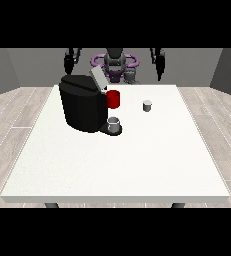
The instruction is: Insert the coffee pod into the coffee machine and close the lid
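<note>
Standing alone on the white tabletop (112,165), the small grey coffee pod (147,105) sits right of the black coffee machine (83,105), whose lid (98,78) is raised; whether either hand's fingers are spread or curled, I cannot tell.

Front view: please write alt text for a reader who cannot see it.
A black coffee machine stands on the white table with its lid raised, a grey cup on its base and a red part beside the lid. A small grey coffee pod sits apart on the table at its right. Both robot hands hang raised behind the table, touching nothing.
</note>
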You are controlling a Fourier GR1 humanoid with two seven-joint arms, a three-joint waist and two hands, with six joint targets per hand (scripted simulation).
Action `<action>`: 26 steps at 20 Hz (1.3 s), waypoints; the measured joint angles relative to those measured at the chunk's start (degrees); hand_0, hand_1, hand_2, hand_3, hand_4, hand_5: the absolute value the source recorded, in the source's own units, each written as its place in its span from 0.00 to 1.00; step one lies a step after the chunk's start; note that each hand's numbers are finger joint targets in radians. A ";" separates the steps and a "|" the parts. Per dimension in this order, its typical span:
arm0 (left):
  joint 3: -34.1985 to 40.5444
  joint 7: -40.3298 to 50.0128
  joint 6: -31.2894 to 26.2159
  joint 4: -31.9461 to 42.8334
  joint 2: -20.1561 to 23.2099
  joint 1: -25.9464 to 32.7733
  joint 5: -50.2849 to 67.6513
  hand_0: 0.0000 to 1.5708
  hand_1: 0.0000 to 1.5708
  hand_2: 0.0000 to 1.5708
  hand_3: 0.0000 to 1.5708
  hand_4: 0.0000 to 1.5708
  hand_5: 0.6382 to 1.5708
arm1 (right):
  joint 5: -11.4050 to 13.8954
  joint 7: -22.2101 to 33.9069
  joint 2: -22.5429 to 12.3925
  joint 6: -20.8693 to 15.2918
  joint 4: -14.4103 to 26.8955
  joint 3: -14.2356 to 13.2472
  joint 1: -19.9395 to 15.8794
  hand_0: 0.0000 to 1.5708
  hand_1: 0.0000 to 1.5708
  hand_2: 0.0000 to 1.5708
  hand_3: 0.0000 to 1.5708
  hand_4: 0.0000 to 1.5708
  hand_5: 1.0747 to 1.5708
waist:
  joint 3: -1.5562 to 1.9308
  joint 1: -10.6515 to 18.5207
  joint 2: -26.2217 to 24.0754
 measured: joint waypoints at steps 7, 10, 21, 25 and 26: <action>-2.58 -6.64 -1.49 -2.10 -2.57 3.89 -0.12 0.00 0.00 0.00 0.00 0.15 1.00 | -0.69 -1.76 -0.75 -0.01 3.22 -3.26 1.23 0.00 0.00 0.00 0.00 0.07 1.00 | -0.22 1.88 -2.31; -2.69 -10.10 -2.07 -1.46 -1.22 5.20 -1.85 0.00 0.00 0.00 0.00 0.20 1.00 | 0.03 -3.95 1.65 -3.78 2.74 -4.11 1.46 0.00 0.00 0.00 0.00 0.12 1.00 | -0.26 1.45 -2.81; 3.38 -6.44 -4.39 6.43 6.68 -5.30 -4.96 0.00 0.00 0.00 0.00 0.00 1.00 | 0.06 -6.01 3.67 -5.84 1.22 -3.02 -1.27 0.00 0.00 0.00 0.00 0.12 1.00 | -0.29 -3.10 1.70; 4.91 -4.83 -5.55 12.09 8.42 -10.04 -5.44 0.00 0.00 0.00 0.00 0.00 1.00 | 0.16 -5.88 3.93 -5.91 0.88 -2.30 -2.50 0.00 0.00 0.00 0.00 0.15 1.00 | -0.28 -4.44 3.44; 5.20 -5.11 -5.43 13.63 8.84 -11.01 -6.03 0.00 0.00 0.00 0.00 0.00 1.00 | -0.05 -5.80 3.51 -5.46 0.83 -2.45 -2.95 0.00 0.00 0.00 0.00 0.18 1.00 | -0.28 -4.84 4.08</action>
